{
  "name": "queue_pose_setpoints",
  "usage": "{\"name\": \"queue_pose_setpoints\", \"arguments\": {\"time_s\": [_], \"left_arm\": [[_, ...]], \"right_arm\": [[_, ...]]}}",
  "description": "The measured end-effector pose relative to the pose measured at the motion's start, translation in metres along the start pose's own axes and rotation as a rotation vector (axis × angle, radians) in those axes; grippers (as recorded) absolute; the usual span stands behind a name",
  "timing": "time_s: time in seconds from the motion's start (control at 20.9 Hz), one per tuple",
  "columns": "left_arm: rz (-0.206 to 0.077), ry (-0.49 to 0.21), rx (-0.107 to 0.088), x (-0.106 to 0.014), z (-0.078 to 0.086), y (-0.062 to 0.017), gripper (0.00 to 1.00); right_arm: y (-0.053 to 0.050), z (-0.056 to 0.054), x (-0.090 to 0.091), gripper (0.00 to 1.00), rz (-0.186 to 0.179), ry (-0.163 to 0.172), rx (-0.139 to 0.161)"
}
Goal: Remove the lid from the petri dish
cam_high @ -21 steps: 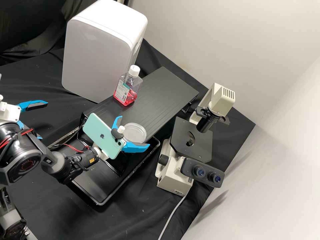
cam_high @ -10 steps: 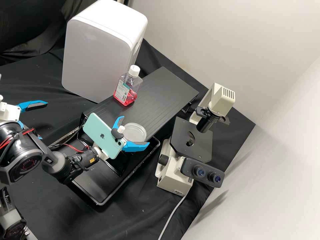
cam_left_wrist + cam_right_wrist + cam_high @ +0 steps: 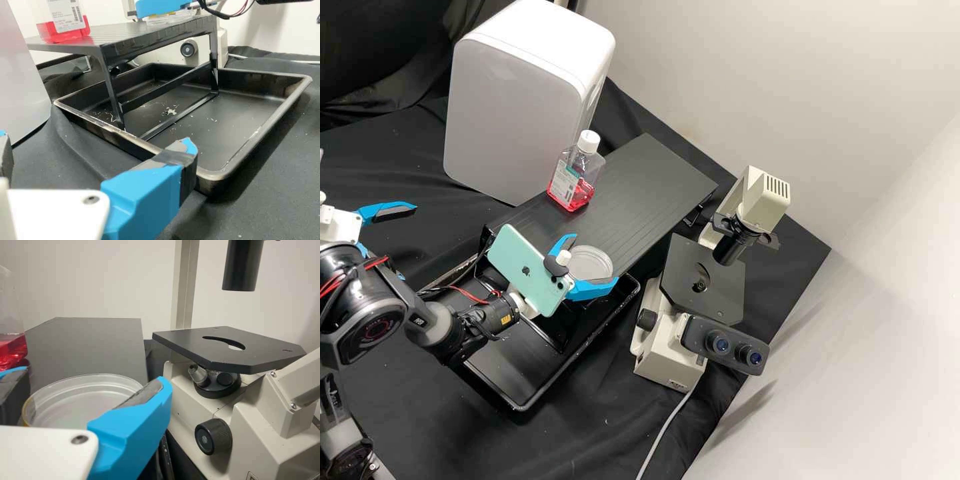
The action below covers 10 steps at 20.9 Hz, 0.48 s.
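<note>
The black bench point(image 3: 420, 153) carries a black platform point(image 3: 640, 193), a raised ribbed shelf on thin legs, and every place below is given from it.

1. A white rounded box point(image 3: 527, 93), the biggest thing here, stands just beside the platform's left long edge, toward its near end.
2. A black tray point(image 3: 520, 390) holds the platform's legs and reaches out past the platform's near end. White flecks lie on its floor under the platform.
3. A microscope point(image 3: 707, 300) with 2 eyepieces stands just beside the platform's right side, at its near corner, with its black stage level with the platform top.
4. The right arm point(image 3: 447, 327) comes up over the tray to the platform's near end, with a mint-green phone point(image 3: 527, 270) fixed at its wrist.
5. The left arm point(image 3: 353, 300) is well apart from the platform, off its left side. The left gripper point(image 3: 393, 240) sits low over the bench there with its 2 blue fingers spread wide and nothing between them.
6. A bottle point(image 3: 575, 177) of red liquid with a white cap stands upright on the platform, near its left edge and close to the white box.
7. The right gripper point(image 3: 583, 267) is at the platform's near end, its 2 fingers drawn in against opposite sides of the petri dish.
8. The petri dish point(image 3: 590, 264) lies flat on the platform's near end, well apart from the bottle, with the lid point(image 3: 75, 397) on it. Whether the fingers pinch the lid alone or the whole dish, I cannot tell.
</note>
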Motion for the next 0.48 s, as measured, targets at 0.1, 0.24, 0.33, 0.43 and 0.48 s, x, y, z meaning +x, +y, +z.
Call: {"name": "queue_pose_setpoints", "arguments": {"time_s": [0.1, 0.24, 0.33, 0.43, 0.48], "left_arm": [[-0.002, 0.0, 0.008, 0.0001, -0.0001, -0.0005, 1.0], [-0.016, 0.003, 0.018, 0.0009, -0.0001, -0.0034, 1.0], [-0.02, 0.005, 0.018, 0.0011, -0.0004, -0.0043, 1.0], [-0.018, 0.006, 0.017, 0.0015, -0.0003, -0.004, 1.0], [-0.015, 0.006, 0.016, 0.0021, -0.0001, -0.0034, 1.0]], "right_arm": [[0.0, 0.0, 0.0, 0.0, 0.0, 0.0, 0.0], [-0.0012, 0.0012, 0.0006, 0.0, -0.001, -0.001, 0.001], [-0.0015, 0.0009, 0.0007, 0.0, 0.001, 0.004, 0.001], [-0.0015, 0.0009, 0.0007, 0.0, 0.001, 0.004, 0.001], [-0.0015, 0.0009, 0.0007, 0.0, 0.001, 0.004, 0.001]]}}
